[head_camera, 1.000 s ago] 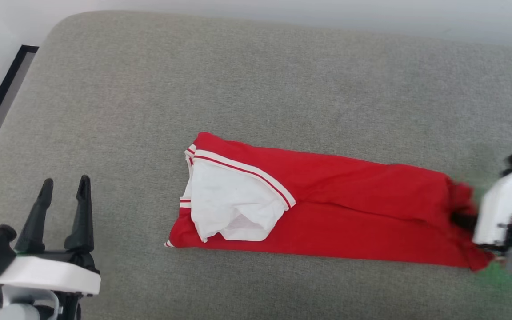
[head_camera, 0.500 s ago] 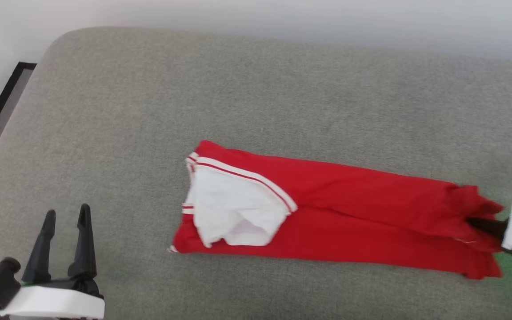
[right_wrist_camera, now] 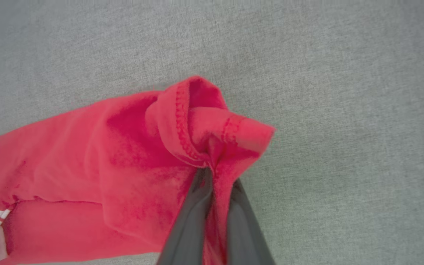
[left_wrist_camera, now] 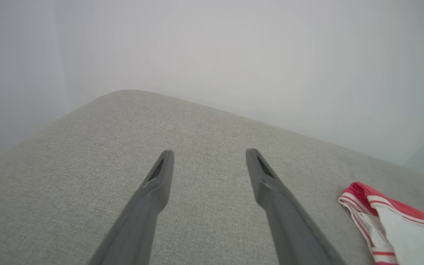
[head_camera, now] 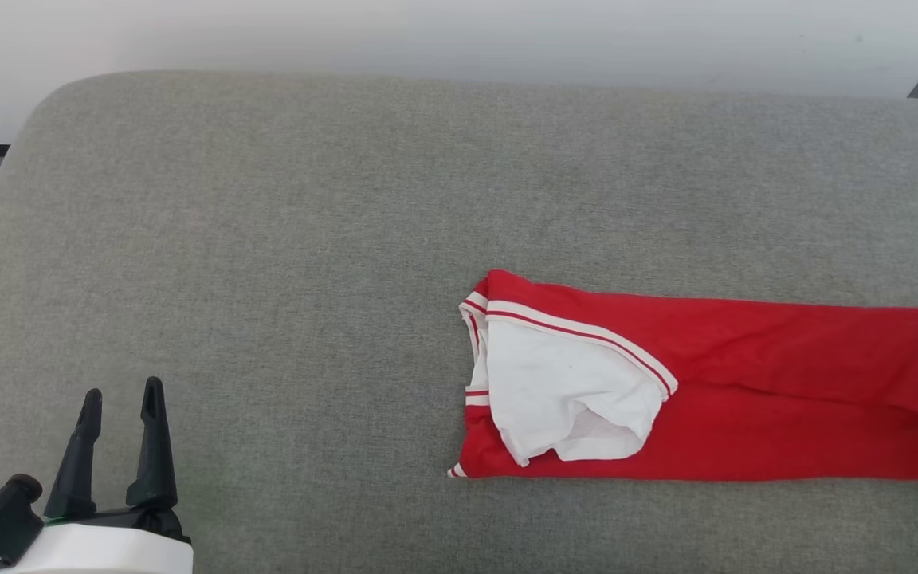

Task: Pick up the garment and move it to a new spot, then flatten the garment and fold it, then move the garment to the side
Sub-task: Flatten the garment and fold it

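From my remote seat, the head view showed the garment lying on the grey cushion, stretched out as a long red strip that ran off the right edge of that view. Its near end sat right of the middle, where a white panel lay folded over the red cloth, bordered by striped trim. The right tool was clenched on the garment's far end. In its wrist view the 2 dark fingers stood almost together with red fabric pinched between them, and the stitched hem bunched up into a loose knot just past the tips. The rest of the cloth trailed away to that view's left and rested on the cushion. The left tool hung released at the lower left of the head view, well apart from the garment, with its fingers spread and nothing between them. Its own wrist view showed that same gap over bare cushion, with the striped corner of the garment at the lower right and a pale wall behind.
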Motion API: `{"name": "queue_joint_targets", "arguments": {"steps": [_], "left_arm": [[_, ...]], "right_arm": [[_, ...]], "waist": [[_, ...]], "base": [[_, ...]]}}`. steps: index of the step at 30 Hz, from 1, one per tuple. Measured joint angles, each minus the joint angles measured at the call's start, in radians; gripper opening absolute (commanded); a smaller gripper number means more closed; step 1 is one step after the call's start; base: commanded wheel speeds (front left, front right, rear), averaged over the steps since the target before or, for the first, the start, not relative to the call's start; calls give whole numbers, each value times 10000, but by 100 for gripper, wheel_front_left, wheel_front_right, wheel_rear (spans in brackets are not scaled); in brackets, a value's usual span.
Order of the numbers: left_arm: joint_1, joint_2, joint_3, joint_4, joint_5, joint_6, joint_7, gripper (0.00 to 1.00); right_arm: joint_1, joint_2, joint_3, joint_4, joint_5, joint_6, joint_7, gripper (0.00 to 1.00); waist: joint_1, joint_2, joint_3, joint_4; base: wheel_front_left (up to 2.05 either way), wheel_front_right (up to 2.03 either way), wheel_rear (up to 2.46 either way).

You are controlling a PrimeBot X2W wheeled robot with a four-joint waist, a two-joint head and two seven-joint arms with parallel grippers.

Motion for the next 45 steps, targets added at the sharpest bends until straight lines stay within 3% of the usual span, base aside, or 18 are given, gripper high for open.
{"name": "queue_joint_targets", "arguments": {"steps": [9, 16, 25, 33, 34, 35, 36, 40, 45], "left_arm": [[6, -157, 33, 6, -10, -35, 0, 100], [-1, -134, -211, -29, -138, -35, 0, 100], [-380, -86, -754, 138, -316, -35, 0, 100], [-641, -84, -1053, 267, -506, -35, 0, 100], [-660, -88, -1072, 282, -537, -35, 0, 100], [-674, -90, -1095, 286, -545, -35, 0, 100], [-680, -88, -1095, 290, -550, -35, 0, 100], [-677, -81, -1034, 272, -619, -35, 0, 100], [-616, -52, -765, 209, -640, -35, -2, 100]], "right_arm": [[437, 855, 665, -2826, 959, -2, 1145, 0], [755, 1871, 2178, -4834, 863, 0, 1459, 0], [-236, 2769, 4301, -4011, 698, -2, 704, 0], [-1030, 2995, 5691, -2401, 604, -2, -324, 0], [-1123, 3003, 5848, -2203, 600, -2, -428, 6], [-1185, 2997, 5963, -2048, 581, 0, -596, 45], [-1267, 3001, 6040, -1881, 587, -2, -746, 100], [-1567, 2984, 6194, -1626, 880, -2, -920, 100], [-1716, 2711, 6031, -2328, 1444, 0, -1174, 100]], "waist": [[0, 0, -100, -107], [0, 0, -137, 145], [0, 0, -162, 787], [0, 0, -195, 1407], [0, 0, -193, 1459], [0, 0, -188, 1501], [0, 0, -186, 1531], [0, 0, -190, 1509], [0, 0, -224, 1171]], "base": [[0, 0, 0], [0, 0, 0], [0, 0, 0], [0, 0, 0], [0, 0, 0], [0, 0, 0], [0, 0, 0], [0, 0, 0], [0, 0, 0]]}}
